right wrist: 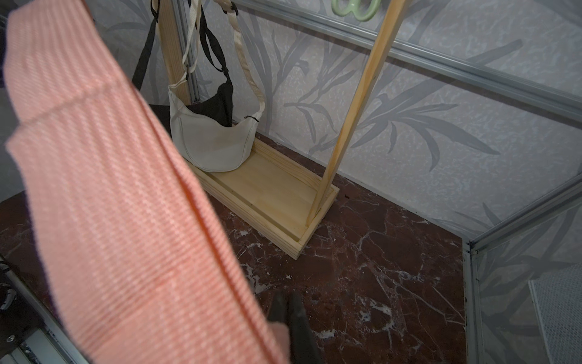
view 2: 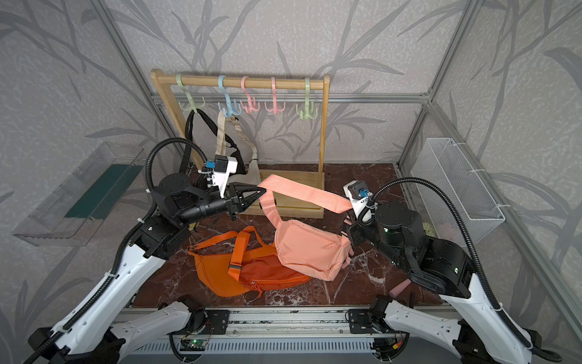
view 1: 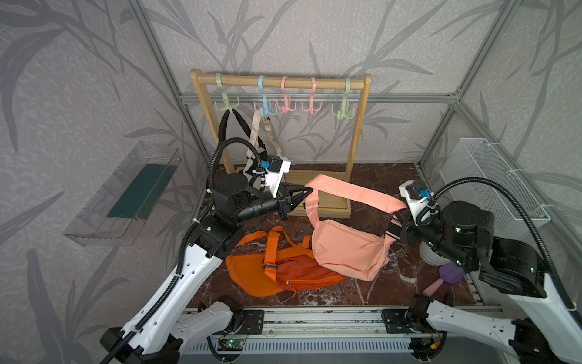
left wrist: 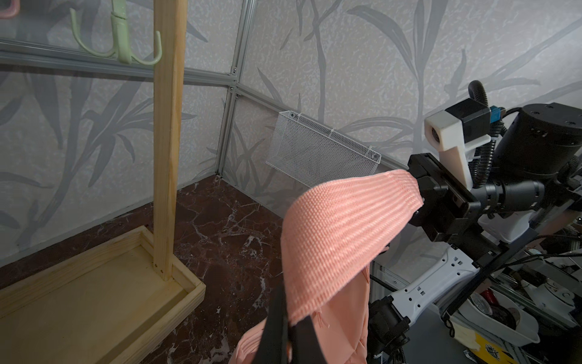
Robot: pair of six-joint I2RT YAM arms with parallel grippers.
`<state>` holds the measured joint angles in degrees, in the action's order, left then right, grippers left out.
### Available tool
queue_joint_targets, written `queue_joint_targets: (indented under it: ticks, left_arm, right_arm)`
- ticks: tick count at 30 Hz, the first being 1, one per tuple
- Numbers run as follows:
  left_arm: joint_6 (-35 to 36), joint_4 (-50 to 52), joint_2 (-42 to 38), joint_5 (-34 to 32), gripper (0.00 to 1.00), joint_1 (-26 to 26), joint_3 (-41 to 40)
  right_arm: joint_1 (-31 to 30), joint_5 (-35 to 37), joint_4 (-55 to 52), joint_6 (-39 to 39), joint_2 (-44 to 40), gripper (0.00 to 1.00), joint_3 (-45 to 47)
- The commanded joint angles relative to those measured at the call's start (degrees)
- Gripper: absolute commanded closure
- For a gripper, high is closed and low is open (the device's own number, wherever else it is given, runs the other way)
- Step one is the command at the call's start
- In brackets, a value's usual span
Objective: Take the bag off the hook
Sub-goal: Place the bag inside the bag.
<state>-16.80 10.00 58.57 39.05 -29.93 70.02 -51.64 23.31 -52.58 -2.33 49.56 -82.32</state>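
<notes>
Below five hooks point(view 1: 286, 101), two bags point(right wrist: 214, 141) hang; left tool point(view 1: 310, 189) and right tool point(right wrist: 287, 310) each clench the pink bag's strap point(view 1: 356, 197).

Both top views: high at the front, looking down and back at the rack point(view 1: 283, 83), whole cell, near-identical framing. Left wrist: close on the pink strap point(left wrist: 340, 239), facing the mesh basket point(left wrist: 315, 154). Right wrist: close on the same strap, facing the rack.

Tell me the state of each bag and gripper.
Pink fabric bag: unhooked, strap held.
Orange fabric bag: lying on marble table.
White crescent bag: hanging on blue hook.
Black fabric bag: hanging on green hook.
Left gripper: shut on pink strap.
Right gripper: shut on pink strap.
</notes>
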Motion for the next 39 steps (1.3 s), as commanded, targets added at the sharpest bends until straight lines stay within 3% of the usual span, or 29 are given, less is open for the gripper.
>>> queue_joint_targets:
  ticks: [1,7,20,28,29,34,36,39]
  left_arm:
    - [2.06,4.65,0.14,-2.52,1.00,-0.54,-1.67]
    - [2.30,10.58,3.17,-8.26,1.00,-0.67,-3.65]
    - [0.01,10.20,9.21,-7.48,1.00,-1.07,-8.67]
    - [-1.30,12.13,11.51,-8.33,1.00,-1.02,-8.89]
    - [-1.39,12.11,11.47,-8.54,0.96,-1.01,-8.99]
    - [-1.27,12.56,10.83,-9.05,0.53,-1.03,-8.89]
    - [-1.31,12.89,10.46,-9.60,0.43,-1.05,-8.80]
    - [-1.22,13.54,9.96,-10.37,0.36,-1.05,-8.63]
  right_arm:
    - [0.05,3.40,2.38,-1.21,-0.52,1.00,4.04]
    - [0.05,6.82,8.61,-3.70,-0.61,1.00,14.83]
    - [0.31,8.58,12.21,-13.01,0.81,0.91,29.75]
    - [0.61,7.88,11.98,-14.40,0.67,0.68,31.51]
    - [0.63,8.10,11.80,-14.50,0.55,0.65,31.44]
    - [0.66,9.06,11.71,-14.42,-0.32,0.47,31.28]
    - [0.66,9.72,11.62,-14.42,-0.51,0.42,31.10]
    - [0.66,11.12,11.26,-14.38,-0.61,0.36,30.45]
